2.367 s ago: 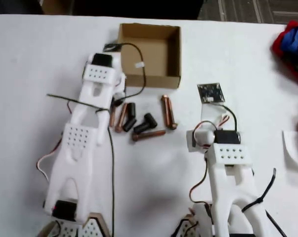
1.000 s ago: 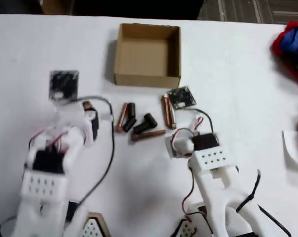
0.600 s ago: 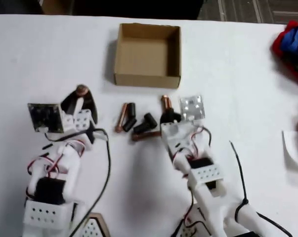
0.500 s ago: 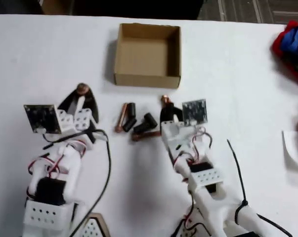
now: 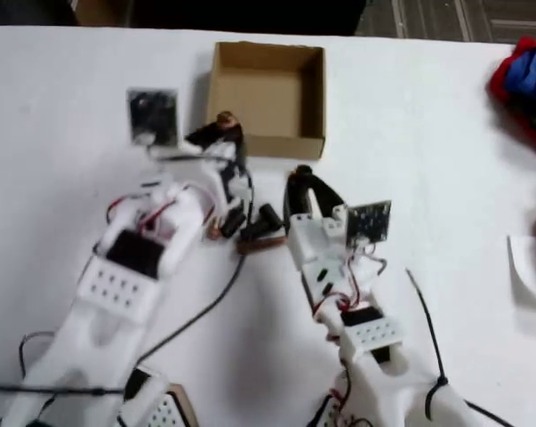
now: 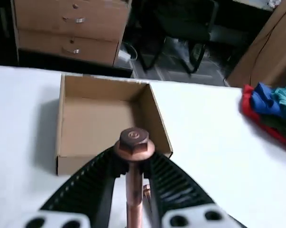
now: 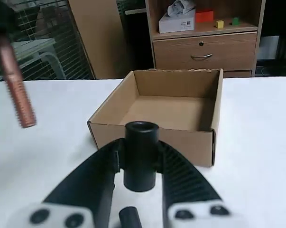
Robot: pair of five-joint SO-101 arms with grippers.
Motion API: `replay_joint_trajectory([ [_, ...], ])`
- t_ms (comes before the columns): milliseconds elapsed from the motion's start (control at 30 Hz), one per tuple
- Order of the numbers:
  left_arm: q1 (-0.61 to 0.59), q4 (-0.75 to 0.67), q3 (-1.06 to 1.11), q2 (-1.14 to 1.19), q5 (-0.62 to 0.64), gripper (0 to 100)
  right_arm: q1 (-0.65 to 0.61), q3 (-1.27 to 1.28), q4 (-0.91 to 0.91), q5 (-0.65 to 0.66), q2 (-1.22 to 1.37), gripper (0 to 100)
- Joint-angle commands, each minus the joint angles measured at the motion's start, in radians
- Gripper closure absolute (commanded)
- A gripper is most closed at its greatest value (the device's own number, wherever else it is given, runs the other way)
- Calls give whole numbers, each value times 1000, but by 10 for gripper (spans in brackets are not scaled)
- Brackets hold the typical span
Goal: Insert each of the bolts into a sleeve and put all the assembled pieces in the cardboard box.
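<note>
Change: since half a second ago the left arm has swung in from the table's left side to the box front, carrying its bolt. The right arm has hardly shifted.
Left arm: stretches from the near left corner diagonally up the table. The left gripper (image 5: 221, 133) (image 6: 133, 159) sits just in front of the box's near wall.
Left jaws: clamped on a copper bolt (image 5: 225, 119) (image 6: 134, 142) just under its hex head. The head is up and the shank hangs down between the fingers.
Right arm: rises from the near edge, right of centre. The right gripper (image 5: 303, 182) (image 7: 141, 152) is just right of the loose parts and near the box.
Right jaws: gripping a black sleeve (image 7: 141, 156), held upright with its open bore on top. In the right wrist view the left arm's bolt (image 7: 17, 90) hangs off to one side, apart from the sleeve.
Table: white (image 5: 445, 160).
Room: a wooden chest of drawers (image 6: 67, 23) stands beyond the table in the left wrist view, and a cabinet (image 7: 204, 45) with one drawer in the right wrist view.
Cardboard box: open-topped (image 5: 276, 144) (image 6: 100, 118) (image 7: 171, 111), at the far middle of the table, with nothing inside.
Cloth bundle: red and blue (image 5: 521, 67) (image 6: 271, 109), at the table's far right edge.
Loose parts: a loose sleeve (image 5: 268, 216) and a loose bolt (image 5: 266, 243) lie between the two arms, close together. More pieces there are partly hidden by the left arm.
</note>
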Motion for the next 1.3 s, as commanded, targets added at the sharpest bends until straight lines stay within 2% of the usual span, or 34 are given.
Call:
replay_joint_trajectory([
  [0, 8, 91, -87, 52, 8, 975, -5, 34, 39, -6, -102, 978],
  [100, 14, 132, -93, 57, 8, 975, -4, 26, 90, -5, -133, 978],
  [233, 66, 66, -94, 61, -8, 975, -4, -5, 93, 9, -105, 978],
  [300, 114, -11, -87, 63, -104, 976, -5, -9, 91, 97, -85, 978],
  [433, 183, -133, -93, 89, -330, 976, -5, -9, 87, 351, -77, 978],
  [533, 189, -206, -94, 147, -376, 976, 2, -9, 87, 374, -77, 978],
  [733, 201, -232, -130, 218, -365, 976, 16, -5, 87, 371, -77, 978],
  [933, 203, -230, -205, 224, -80, 976, 94, -9, 88, 81, -77, 978],
  [1000, 206, -230, -208, 224, -15, 976, 87, -9, 90, 92, -77, 978],
  [1133, 209, -230, -208, 227, -12, 976, 28, -9, 90, 158, -71, 978],
  [1267, 207, -236, -203, 227, -12, 975, -16, -9, 91, 161, -71, 978],
])
